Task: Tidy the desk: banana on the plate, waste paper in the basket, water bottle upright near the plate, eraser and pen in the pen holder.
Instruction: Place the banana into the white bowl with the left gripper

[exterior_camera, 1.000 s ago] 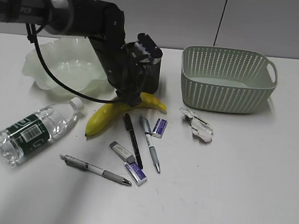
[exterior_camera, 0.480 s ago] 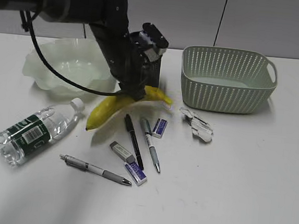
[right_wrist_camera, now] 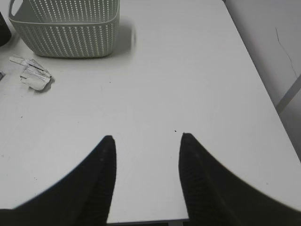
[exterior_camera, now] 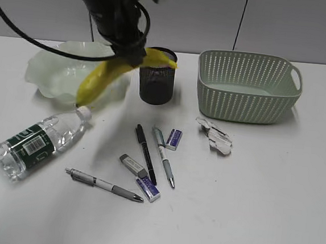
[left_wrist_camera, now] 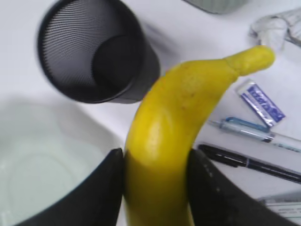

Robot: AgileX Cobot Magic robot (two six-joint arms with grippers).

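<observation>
My left gripper (exterior_camera: 125, 55) is shut on the yellow banana (exterior_camera: 101, 78) and holds it in the air over the right rim of the wavy green plate (exterior_camera: 47, 72); the left wrist view shows the jaws (left_wrist_camera: 155, 162) clamped on the banana (left_wrist_camera: 183, 108). The black mesh pen holder (exterior_camera: 157, 78) stands right of it. The water bottle (exterior_camera: 38, 139) lies on its side. Three pens (exterior_camera: 145, 152) (exterior_camera: 163, 156) (exterior_camera: 103, 185) and three erasers (exterior_camera: 174, 139) (exterior_camera: 132, 164) (exterior_camera: 147, 188) lie on the desk (exterior_camera: 246, 209). The waste paper (exterior_camera: 214, 136) lies before the basket (exterior_camera: 248, 86). My right gripper (right_wrist_camera: 146, 139) is open and empty.
The desk's right and front edges show in the right wrist view, with a wall beyond. The basket (right_wrist_camera: 66, 23) and waste paper (right_wrist_camera: 32, 73) sit far ahead of the right gripper.
My left gripper has lifted the banana off the desk and carried it up and to the left, from beside the pen holder to above the plate's rim.
</observation>
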